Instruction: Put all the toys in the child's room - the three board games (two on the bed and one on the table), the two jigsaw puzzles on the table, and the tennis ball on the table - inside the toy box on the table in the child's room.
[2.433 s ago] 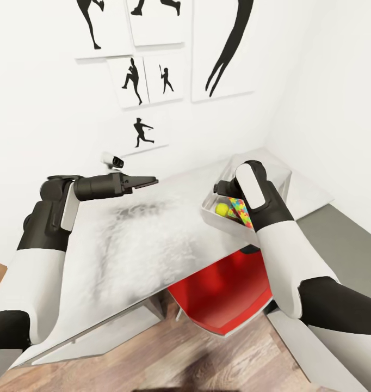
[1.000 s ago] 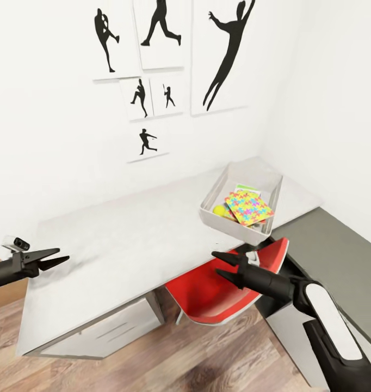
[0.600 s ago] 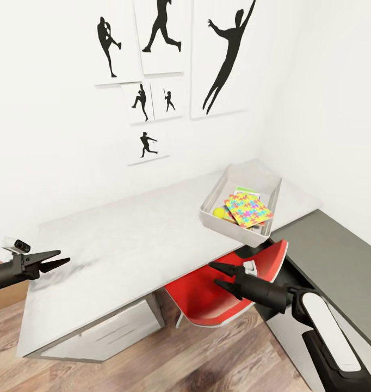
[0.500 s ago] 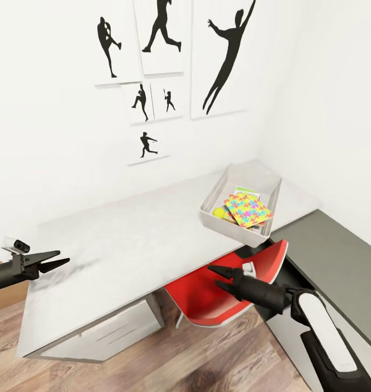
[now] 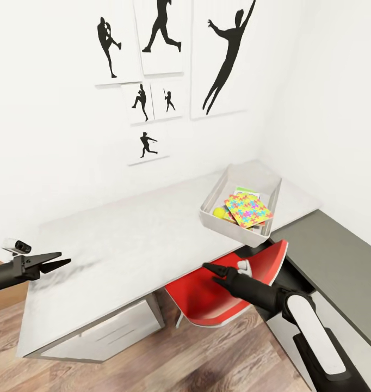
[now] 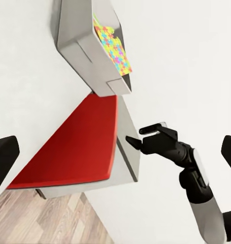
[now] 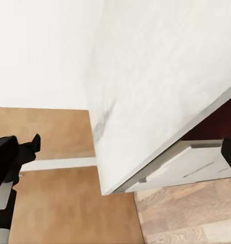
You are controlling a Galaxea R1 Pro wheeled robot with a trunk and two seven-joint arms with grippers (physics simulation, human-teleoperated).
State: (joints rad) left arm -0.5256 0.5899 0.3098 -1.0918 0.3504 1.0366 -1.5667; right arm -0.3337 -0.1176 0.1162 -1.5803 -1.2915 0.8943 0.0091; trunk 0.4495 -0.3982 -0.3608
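Lower right of frame: right gripper (image 5: 214, 274), jaws parted, empty, low over red chair (image 5: 207, 296), likely parked clear of table edge. Lower left: left gripper (image 5: 54, 262), jaws parted, empty, at table (image 5: 120, 239) near corner. Right of centre, farther back: toy box (image 5: 218, 224) on table, overhanging front edge; jigsaw puzzle (image 5: 248, 210) tilted on top inside, tennis ball (image 5: 218, 212) beside it. Change from half second ago: right gripper slightly nearer table; left unmoved. Upper frame: silhouette prints (image 5: 229, 54) on wall.

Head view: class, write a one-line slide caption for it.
Both grippers hang open, left over the white table, right off it; the toy box holds a jigsaw puzzle and tennis ball.
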